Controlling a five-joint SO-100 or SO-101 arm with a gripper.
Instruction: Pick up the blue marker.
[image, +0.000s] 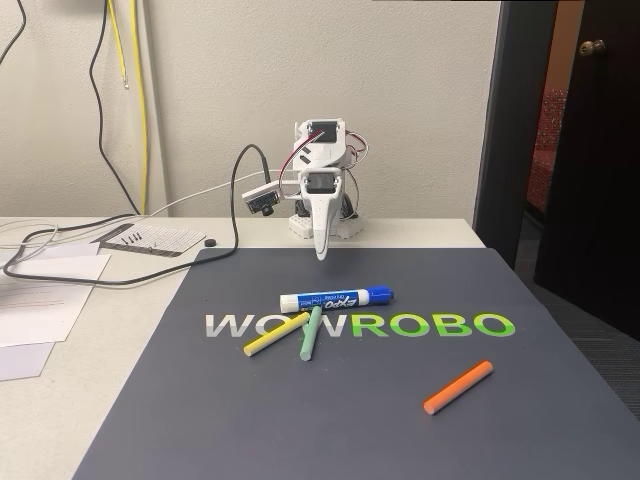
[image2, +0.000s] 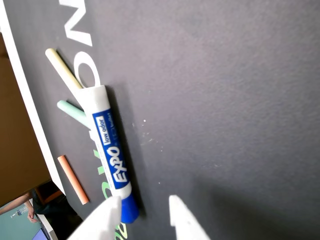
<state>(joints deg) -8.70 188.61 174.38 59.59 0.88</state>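
The blue marker (image: 335, 298) lies flat on the dark mat, white barrel with a blue label, its blue cap pointing right in the fixed view. My white gripper (image: 321, 252) hangs tip-down above the mat's far edge, a short way behind the marker and clear of it. In the wrist view the marker (image2: 110, 150) runs lengthwise toward the bottom edge, and its blue cap lies just beside the left fingertip. The gripper (image2: 145, 198) is open there, with bare mat between its two white fingertips.
A yellow stick (image: 276, 334) and a green stick (image: 311, 333) cross just in front of the marker's left end. An orange stick (image: 458, 387) lies front right. Papers and black cables (image: 120, 275) cover the table left of the mat (image: 400, 430). A dark door (image: 590, 150) stands at right.
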